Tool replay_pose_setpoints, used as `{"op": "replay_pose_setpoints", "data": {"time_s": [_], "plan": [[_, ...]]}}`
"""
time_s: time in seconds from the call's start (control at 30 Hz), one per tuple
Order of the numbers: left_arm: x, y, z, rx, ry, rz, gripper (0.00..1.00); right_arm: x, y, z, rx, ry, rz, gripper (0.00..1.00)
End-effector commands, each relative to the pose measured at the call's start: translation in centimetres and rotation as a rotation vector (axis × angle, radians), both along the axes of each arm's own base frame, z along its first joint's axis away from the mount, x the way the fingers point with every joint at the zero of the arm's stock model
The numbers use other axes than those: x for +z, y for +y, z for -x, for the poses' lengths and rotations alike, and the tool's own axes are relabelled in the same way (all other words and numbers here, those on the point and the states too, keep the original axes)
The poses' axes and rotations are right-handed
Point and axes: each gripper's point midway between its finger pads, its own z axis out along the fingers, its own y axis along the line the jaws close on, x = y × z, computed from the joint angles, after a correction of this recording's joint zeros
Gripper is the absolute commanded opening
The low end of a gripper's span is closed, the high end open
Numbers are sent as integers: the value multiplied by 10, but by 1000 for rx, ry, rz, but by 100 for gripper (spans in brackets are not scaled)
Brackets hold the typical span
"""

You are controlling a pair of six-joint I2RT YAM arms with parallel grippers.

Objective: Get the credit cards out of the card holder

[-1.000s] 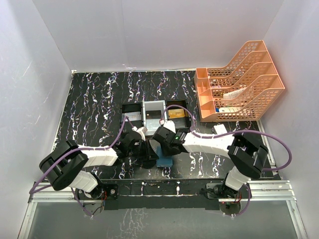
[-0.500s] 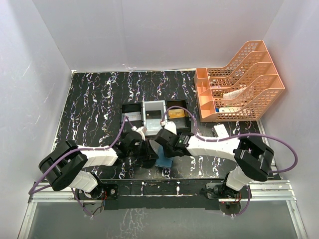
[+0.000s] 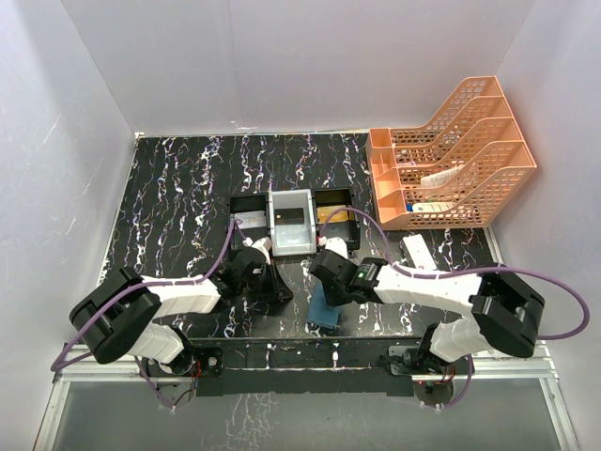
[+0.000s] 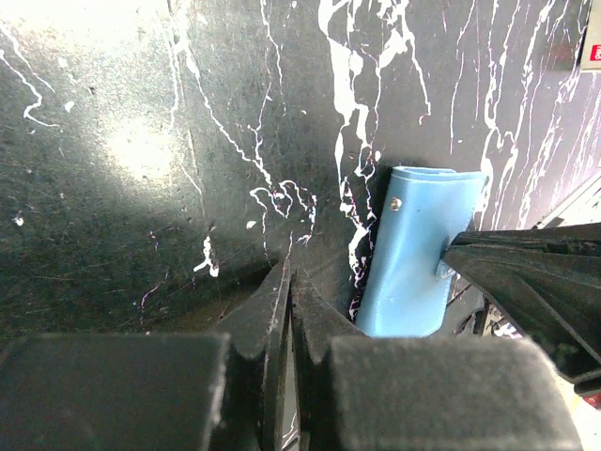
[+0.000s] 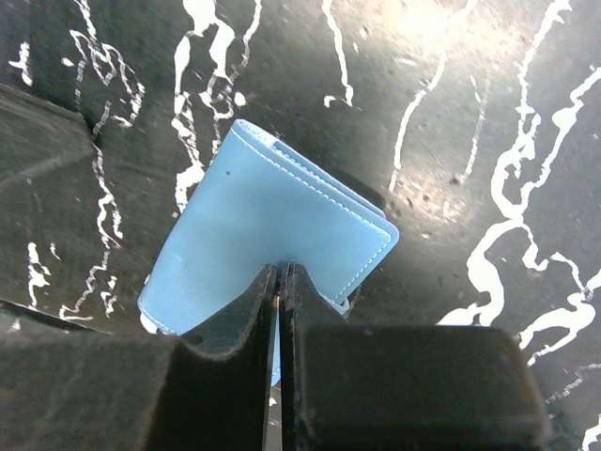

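The blue card holder (image 5: 268, 230) sits by the table's (image 3: 178, 188) near edge, one edge pinched in the right gripper's (image 5: 280, 277) closed jaws. The left gripper (image 4: 289, 282), jaws together and empty, is near its left side.

The left arm (image 3: 188, 296) and right arm (image 3: 423, 282) stretch low and inward. The left claw (image 4: 289, 272) is pressed closed, empty; the right claw (image 5: 279, 272) pinches the card holder (image 5: 272, 216).

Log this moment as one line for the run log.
left gripper: shut, empty, beside card holder | right gripper: shut on card holder | card holder: folded, no card showing
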Motion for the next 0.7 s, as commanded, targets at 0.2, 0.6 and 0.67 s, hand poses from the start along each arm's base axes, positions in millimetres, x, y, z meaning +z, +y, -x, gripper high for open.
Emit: {"op": "replay_pose_setpoints", "data": {"time_s": [0.2, 0.6, 0.67], "plan": [[16, -6, 0, -72, -80, 57, 43, 14, -5, 2, -18, -10, -46, 12], [29, -37, 24, -246, -21, 221, 57, 29, -24, -1, -247, 12, -162, 45], [26, -42, 28, -281, 7, 235, 57, 14, -28, 6, -265, 65, -184, 39]]}}
